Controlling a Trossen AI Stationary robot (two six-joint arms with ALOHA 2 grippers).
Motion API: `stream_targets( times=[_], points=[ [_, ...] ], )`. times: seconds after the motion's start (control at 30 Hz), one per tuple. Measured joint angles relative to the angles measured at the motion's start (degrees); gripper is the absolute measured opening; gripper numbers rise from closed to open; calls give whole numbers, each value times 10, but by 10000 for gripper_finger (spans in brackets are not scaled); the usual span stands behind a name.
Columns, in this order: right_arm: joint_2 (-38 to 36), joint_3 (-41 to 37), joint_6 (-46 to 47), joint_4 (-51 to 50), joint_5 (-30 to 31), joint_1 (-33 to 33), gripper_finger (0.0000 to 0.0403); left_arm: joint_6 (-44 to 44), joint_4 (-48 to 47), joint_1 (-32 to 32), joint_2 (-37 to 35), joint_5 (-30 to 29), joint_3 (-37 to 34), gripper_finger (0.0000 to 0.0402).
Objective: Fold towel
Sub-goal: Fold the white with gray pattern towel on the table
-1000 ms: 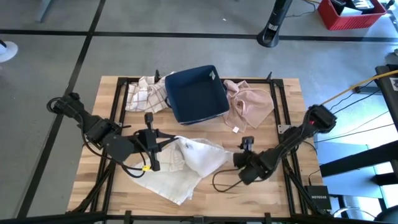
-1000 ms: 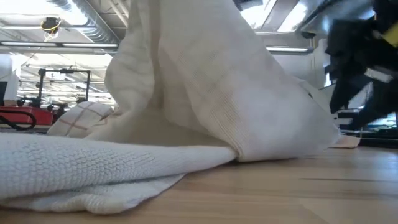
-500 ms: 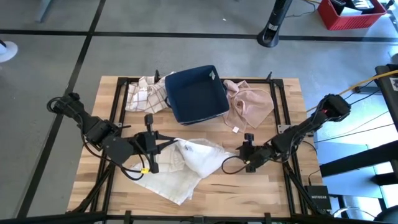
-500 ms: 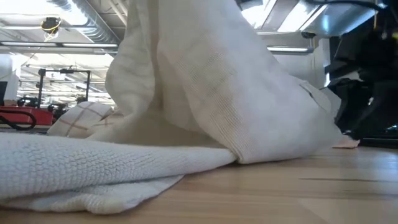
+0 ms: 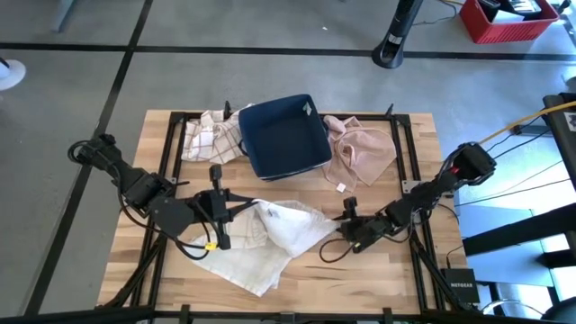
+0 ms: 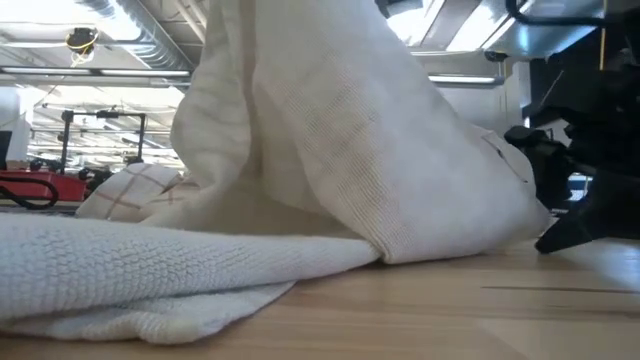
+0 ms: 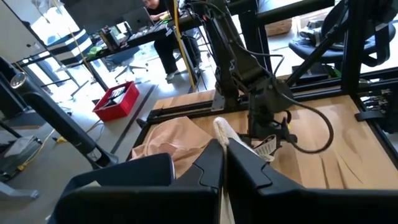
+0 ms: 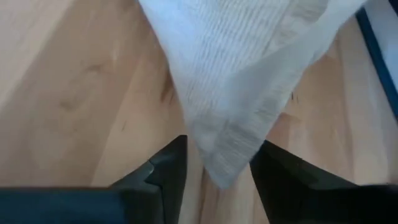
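The right gripper had its two dark fingers part open, one on each side of a pointed corner of the white towel, which lay between them without yet being pinched; seen from above, that gripper sat low on the wooden table at the towel's right-hand corner. The left gripper had its fingers closed tight on a raised fold of the same towel, lifting it into a peak that filled the table-level camera. The towel lay crumpled across the front middle of the table, between the two arms. It looked light, soft and limp, a ribbed weave that would sag and drape rather than hold a shape, so a corner or hemmed edge seemed the best place to grip, and the cloth should not slip much from the pads. A small tag lay at the near corner of the pink cloth, but no writing on it could be made out. Behind the towel stood a dark blue bin, with a checked cloth beside it on the left and a pink cloth on the right. No brand or label could be read except NETGEAR on a small black box.
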Motion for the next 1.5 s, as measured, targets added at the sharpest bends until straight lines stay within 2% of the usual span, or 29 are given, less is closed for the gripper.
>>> stream_targets(
  times=[0.07,0.2,0.23,0.37,0.53,0.67,0.87,1.07,1.3,1.37,1.5],
  points=[
    [5,2,5,2,-1,2,126,2,0,0,0,0,0,5],
    [-13,32,-23,-42,1,0,23,31,8,0,0,-1,0,5],
    [-25,44,-32,-55,3,1,13,43,17,0,0,-3,0,5],
    [-80,93,-29,-170,57,1,13,81,36,-3,-3,-10,19,5],
    [-176,199,-18,-353,93,1,10,123,32,-13,-4,-52,78,5],
    [-231,313,10,-502,116,0,5,182,31,-22,-4,-107,128,5],
    [-256,506,61,-632,184,0,11,262,30,-23,-7,-171,188,5],
    [-256,665,39,-664,224,0,6,296,32,-12,-10,-188,226,5],
    [-255,751,-5,-666,258,0,4,322,41,15,-20,-207,227,5],
    [-252,769,-33,-654,287,0,4,349,90,27,-21,-210,227,5],
    [-244,811,-102,-590,321,0,7,420,269,36,-21,-187,227,5]
  ],
)
